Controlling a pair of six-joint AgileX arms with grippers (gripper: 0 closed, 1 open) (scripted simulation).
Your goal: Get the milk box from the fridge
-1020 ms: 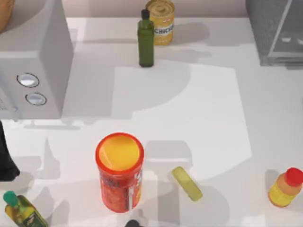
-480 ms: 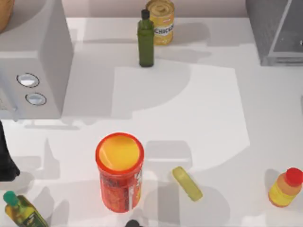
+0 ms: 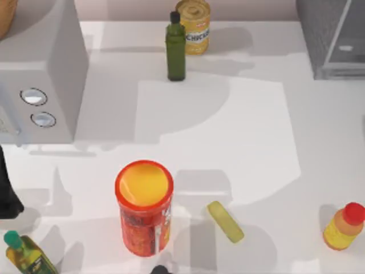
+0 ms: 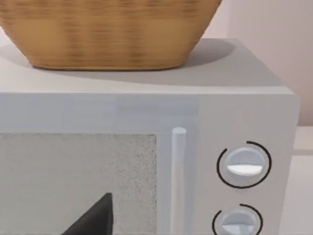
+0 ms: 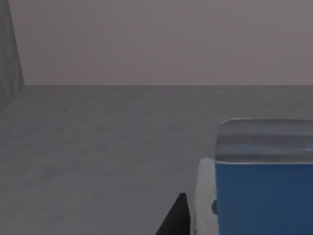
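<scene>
The fridge (image 3: pixel 333 37) is the dark grey cabinet with a pale glassy panel at the table's back right corner. The right wrist view looks across its grey inner floor (image 5: pixel 98 147) to the back wall. There the milk box (image 5: pixel 264 196) is very near, with a white body and a large blue part. One dark finger (image 5: pixel 177 215) of my right gripper stands just beside the white edge of the box; whether it touches is unclear. My left arm (image 3: pixel 5 194) is parked at the table's left edge, facing the light grey box with two knobs (image 4: pixel 242 166).
A light grey two-knob box (image 3: pixel 40 74) with a woven basket (image 4: pixel 107 29) on top fills the back left. An orange canister (image 3: pixel 144 205), a yellow oblong block, a red-capped yellow bottle (image 3: pixel 344 226), a green bottle (image 3: pixel 175 48), a yellow can (image 3: pixel 194 20) and a green-capped bottle (image 3: pixel 25 254) stand around.
Pale spots behind the fridge's glassy panel have shifted between frames. Everything standing on the table has stayed where it was.
</scene>
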